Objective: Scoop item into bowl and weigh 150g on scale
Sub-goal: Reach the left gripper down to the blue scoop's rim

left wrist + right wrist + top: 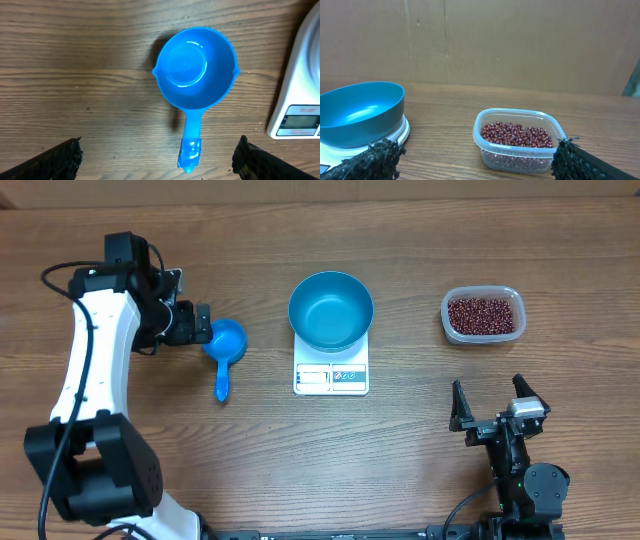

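Note:
The blue bowl point(331, 310) point(360, 112) stands empty on the white scale point(331, 376) point(300, 105), its display toward the front. Dark red-brown beans point(484, 314) point(517, 134) fill a clear tub at the right. A small blue scoop point(226, 346) point(196, 65) lies left of the scale, handle pointing to the front. My left gripper point(205, 323) point(157, 157) hovers open just left of the scoop's cup; in the left wrist view the handle's end lies between the fingers, untouched. My right gripper point(497, 402) point(475, 160) stands open in front of the tub, holding nothing.
The clear plastic tub point(510, 298) point(485, 150) sits at the right back of the wooden table point(400, 460). A cardboard wall point(520, 40) rises behind the table. The left arm's white links point(90, 360) reach along the left side.

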Controlling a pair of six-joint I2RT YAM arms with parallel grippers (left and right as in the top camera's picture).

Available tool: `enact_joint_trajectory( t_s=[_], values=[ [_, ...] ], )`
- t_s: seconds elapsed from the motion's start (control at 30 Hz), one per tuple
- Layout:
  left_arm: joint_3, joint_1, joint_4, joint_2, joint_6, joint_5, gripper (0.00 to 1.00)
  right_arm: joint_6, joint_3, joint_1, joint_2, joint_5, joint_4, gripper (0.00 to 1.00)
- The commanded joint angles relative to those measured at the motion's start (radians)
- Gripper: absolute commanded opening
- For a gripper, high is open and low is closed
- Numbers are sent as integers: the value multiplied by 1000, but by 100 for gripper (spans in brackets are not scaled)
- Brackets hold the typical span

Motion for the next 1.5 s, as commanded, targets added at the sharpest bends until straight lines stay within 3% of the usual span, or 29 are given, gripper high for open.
enact_joint_trajectory(
  t_s=[0.0, 0.2, 0.87, 1.17, 1.47],
  values=[
    [28, 0, 1, 46, 20, 0, 100, 2, -10, -4, -8, 2, 5, 100],
    [28, 0, 40, 90, 20, -68, 100, 2, -11, -4, -8, 2, 5, 100],
    [28, -12, 169, 240, 74, -98, 100, 2, -11, -4, -8, 2, 5, 100],
    [28, -61, 225, 270, 230, -97, 99, 2, -11, -4, -8, 2, 5, 100],
    [28, -85, 241, 270, 253, -94, 100, 2, -10, -4, -8, 2, 5, 100]
  ],
)
